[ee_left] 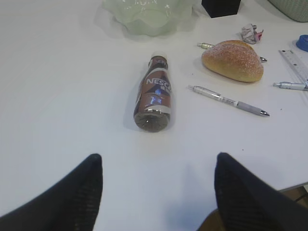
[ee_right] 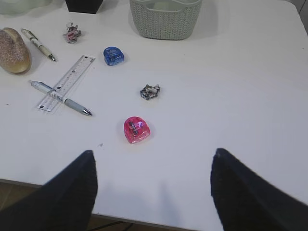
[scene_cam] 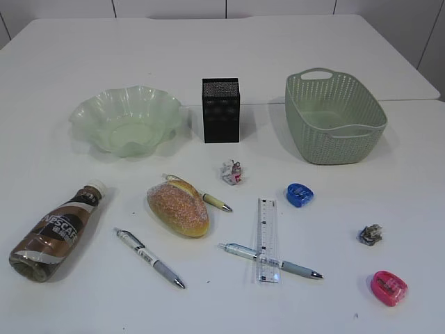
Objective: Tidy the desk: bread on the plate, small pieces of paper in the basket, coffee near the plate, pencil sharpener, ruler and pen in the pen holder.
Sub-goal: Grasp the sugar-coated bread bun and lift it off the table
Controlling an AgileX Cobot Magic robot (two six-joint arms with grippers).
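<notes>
The bread [scene_cam: 178, 207] lies on the white desk [scene_cam: 83, 56], in front of the empty wavy green plate [scene_cam: 90, 111]. Left of it the coffee bottle [scene_cam: 59, 229] lies on its side. One pen [scene_cam: 299, 269] lies across the clear ruler [scene_cam: 268, 223]; a second pen [scene_cam: 149, 257] and a third pen [scene_cam: 217, 202] lie by the bread. A blue pencil sharpener [scene_cam: 299, 195] and a pink sharpener [scene_cam: 389, 287] sit to the right, with a white paper ball [scene_cam: 231, 172] and a grey paper ball [scene_cam: 370, 234]. The black pen holder [scene_cam: 220, 110] and green basket [scene_cam: 361, 129] stand behind. My left gripper [ee_left: 156, 161] and right gripper [ee_right: 151, 156] hang open and empty near the front edge.
The desk's front edge [ee_right: 19, 182] runs just under my right gripper, with floor showing below it. In the exterior view neither arm shows. A seam [scene_cam: 410, 99] crosses the tabletop behind the basket, and the desk ends at a white panelled wall.
</notes>
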